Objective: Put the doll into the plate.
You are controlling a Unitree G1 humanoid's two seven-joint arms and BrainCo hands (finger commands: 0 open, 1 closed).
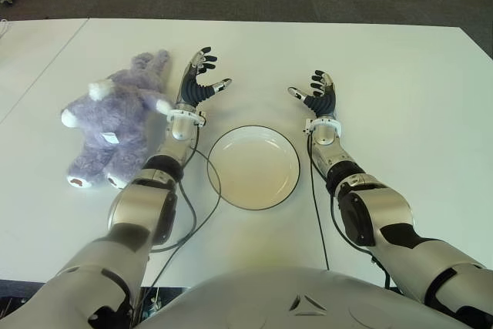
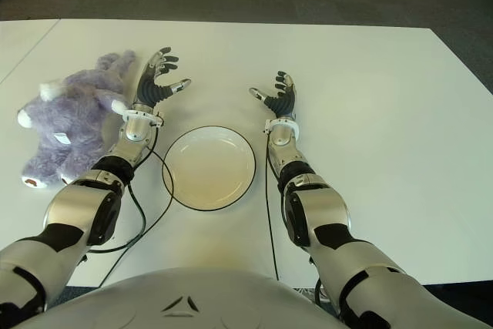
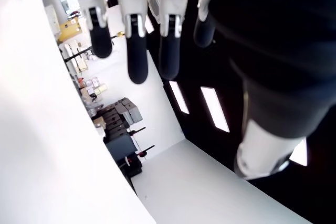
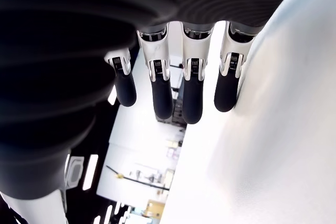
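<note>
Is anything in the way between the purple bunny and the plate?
Only the robot's own left hand and forearm, open, lying between the doll and the plate. Nothing else sits there on the table.

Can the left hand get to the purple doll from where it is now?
Probably yes. The left hand is open and empty right beside the doll, on the doll's right, with nothing between them. The plate lies on the hand's other side, out of the way.

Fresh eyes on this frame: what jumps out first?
The purple plush doll lying on the white table at the robot's left, just outside the left robot hand. Next, the empty white plate centred between both forearms. The right robot hand shows beyond the plate's right side; both hands are open, holding nothing.
</note>
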